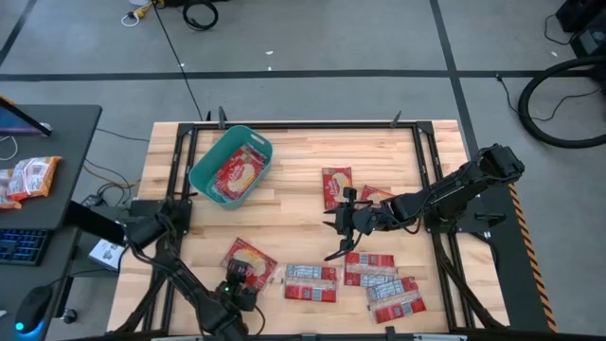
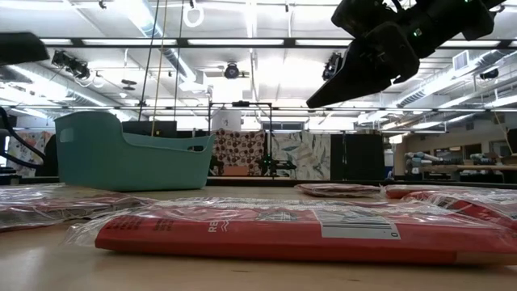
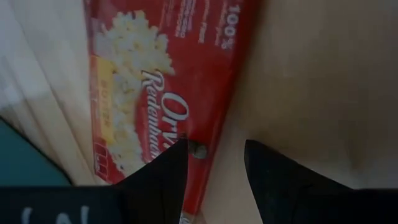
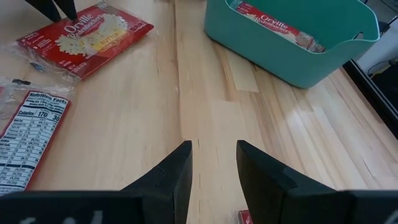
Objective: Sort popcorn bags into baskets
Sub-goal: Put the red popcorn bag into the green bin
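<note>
**Left gripper lines up on the near popcorn bag while the right waits over the middle**

We see our left gripper (image 1: 237, 281) low over the near edge of the tabletop (image 1: 294, 204), right at the popcorn bag (image 1: 249, 260) that lies picture-side up just left of centre. In the left wrist view its fingers (image 3: 163, 177) are parted, with one tip over the bag's red border and the other past its edge above bare wood; nothing is grasped yet.

Our right gripper (image 1: 343, 225) hangs released above the middle of the tabletop. The low view shows it well clear of the surface, and its wrist view shows only bare planks between the fingers. It holds nothing.

The teal basket (image 1: 201, 176) sits at the far left, set at an angle, with at least one bag (image 1: 239, 173) already lying in it. The other loose bags are spread on the right half: two (image 1: 336, 185) far of the right gripper, and a cluster of label-side-up packets (image 1: 311, 282) along the near edge.

We judge the step in hand to be the pick of that near bag. To do it well, we should straddle the bag's edge squarely, press down until the lower finger slips under the crinkled wrapper, and close only then. The film looks slippery and the packet is flat, so a shallow pinch may slide off. Once lifted, we carry it far and slightly left, clear of the basket's rim, before letting go.
</note>
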